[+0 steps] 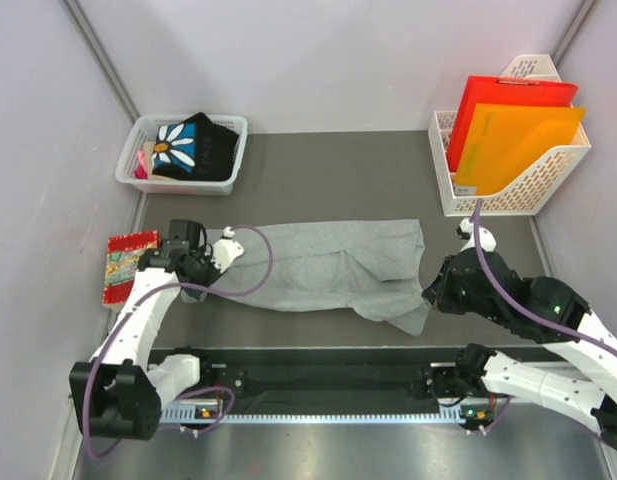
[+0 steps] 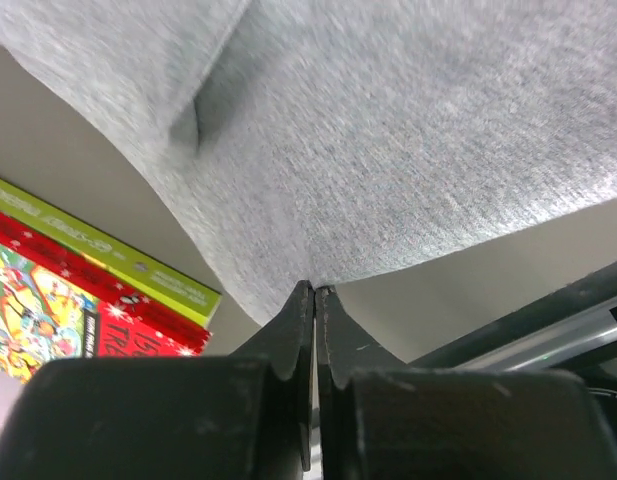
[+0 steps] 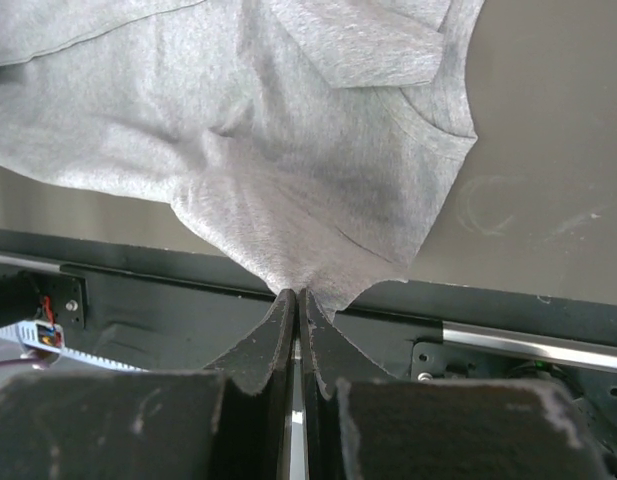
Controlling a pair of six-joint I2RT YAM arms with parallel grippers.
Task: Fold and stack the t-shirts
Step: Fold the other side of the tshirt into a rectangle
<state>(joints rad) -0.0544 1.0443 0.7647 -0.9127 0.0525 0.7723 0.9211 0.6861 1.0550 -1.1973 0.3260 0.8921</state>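
- Grey t-shirt (image 1: 328, 265): spread lengthwise across the middle of the table (image 1: 338, 165), between the two arms. Its near right corner trails toward the near edge.
- Black t-shirt (image 1: 200, 145): daisy print, bundled in the white basket (image 1: 233, 122) at the far left. Not yet folded.
- Handling: soft, light, limp knit. Expect it to sag and drag wherever you do not hold it, and a shallow bite on one layer may slip. Judge the hem and seam edges the best holds, and keep both ends level.
- Left gripper (image 2: 315, 290): fingers pressed together, nipping a thin bite of the grey shirt's left edge.
- Right gripper (image 3: 293, 295): fingers closed on a gathered point of the near right edge, with creases fanning out from the bite.
- Overhead view only: gives you the shirt's whole outline, the basket, and the file rack (image 1: 508, 205) with red and orange folders at the far right. Both bites are hidden there under the arm bodies.
- Left wrist view only: confirms the pinch and shows the red packet (image 2: 68, 310) lying near the shirt's edge, with bare table between them.
- Right wrist view only: shows a sleeve folded over on top of the body cloth, and the cloth's near edge gathered to a point at the fingertips.
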